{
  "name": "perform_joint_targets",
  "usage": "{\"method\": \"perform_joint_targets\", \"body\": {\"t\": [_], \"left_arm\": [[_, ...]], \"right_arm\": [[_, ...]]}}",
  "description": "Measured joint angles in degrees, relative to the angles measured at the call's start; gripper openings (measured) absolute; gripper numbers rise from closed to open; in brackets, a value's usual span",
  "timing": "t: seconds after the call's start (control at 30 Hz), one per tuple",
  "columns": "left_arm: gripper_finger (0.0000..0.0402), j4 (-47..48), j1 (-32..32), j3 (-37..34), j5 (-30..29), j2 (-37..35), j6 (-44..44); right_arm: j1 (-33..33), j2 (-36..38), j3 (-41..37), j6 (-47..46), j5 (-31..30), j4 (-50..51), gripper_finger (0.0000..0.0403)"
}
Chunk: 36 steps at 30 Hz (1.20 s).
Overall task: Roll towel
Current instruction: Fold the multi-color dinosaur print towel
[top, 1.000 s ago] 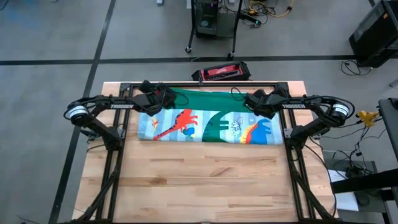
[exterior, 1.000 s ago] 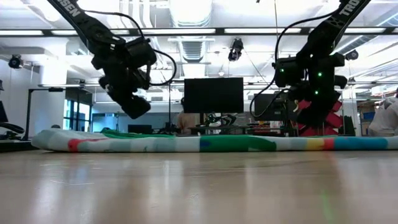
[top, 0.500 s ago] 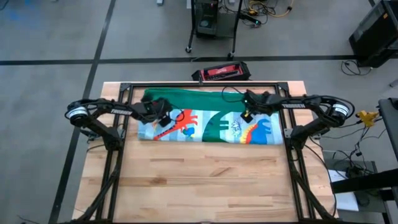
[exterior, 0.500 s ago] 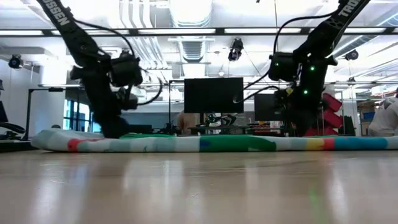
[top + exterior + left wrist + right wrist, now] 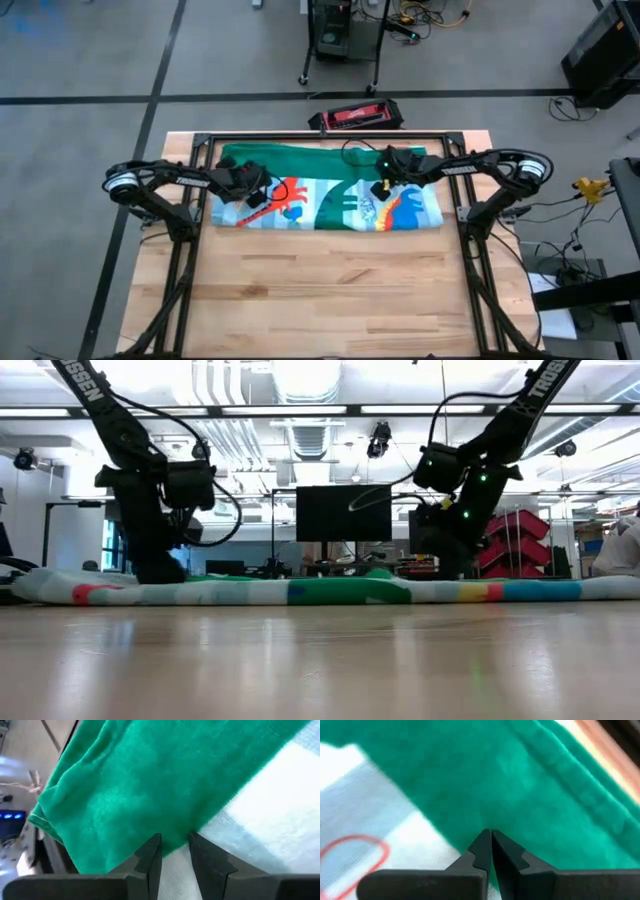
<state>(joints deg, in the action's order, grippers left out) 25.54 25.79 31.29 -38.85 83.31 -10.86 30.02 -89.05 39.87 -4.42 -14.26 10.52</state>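
Wooden worktop (image 5: 320, 290) carries one towel (image 5: 330, 185), lying beneath two pairs of jaws. Left gripper (image 5: 174, 851), jaws narrowly parted, presses its green fold; right gripper (image 5: 491, 845) is clenched there. Grey floor (image 5: 80, 60) surrounds.

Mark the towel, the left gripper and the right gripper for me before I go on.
towel (image 5: 330, 160): high view, on its green back, near the far edge.
left gripper (image 5: 175, 851): left wrist view, midway between its fingertips, at the green edge.
right gripper (image 5: 491, 840): right wrist view, between its shut fingertips, on green cloth.

Left claw (image 5: 175, 851) narrowed — right claw (image 5: 491, 847) closed
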Motion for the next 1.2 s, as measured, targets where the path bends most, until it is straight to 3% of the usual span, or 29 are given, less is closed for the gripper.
{"method": "perform_joint_targets", "body": {"t": [0.1, 0.2, 0.37, 0.47, 0.6, 0.93, 1.2], "left_arm": [[0.0079, 6.11, -0.05, 0.9, -0.54, -3.01, -1.36], [0.0079, 5.99, -0.09, 1.52, -0.72, -7.48, -2.01], [0.0079, -7.61, 0.27, 0.12, -0.49, -12.7, 0.64], [0.0078, -10.05, 2.19, -0.17, 0.59, -12.78, 0.65], [0.0078, -9.84, 6.21, -0.05, -0.38, -10.62, -1.46], [0.0078, -4.54, 22.68, 6.26, -0.74, -1.23, -1.59], [0.0078, 1.28, 23.27, 11.71, -2.93, 7.66, -8.09]], "right_arm": [[-0.84, 2.11, -0.02, -0.39, -5.05, 4.37, 0.0], [-3.05, 5.25, -0.18, -1.95, -6.5, 7.27, 0.0], [-8.53, 9.63, -1.63, -5.45, -5.68, 10.02, 0.0], [-11.76, 10.38, -3.46, -7.82, -0.43, 8.53, 0.0], [-17.32, 10.35, -5.82, -10.17, 5.83, 7.24, 0.0], [-27.36, 10.8, -9.33, -19.86, 5.22, 6.25, 0.0], [-28.21, 10.29, -12.89, -24.23, 4.79, 1.82, 0.0]]}}
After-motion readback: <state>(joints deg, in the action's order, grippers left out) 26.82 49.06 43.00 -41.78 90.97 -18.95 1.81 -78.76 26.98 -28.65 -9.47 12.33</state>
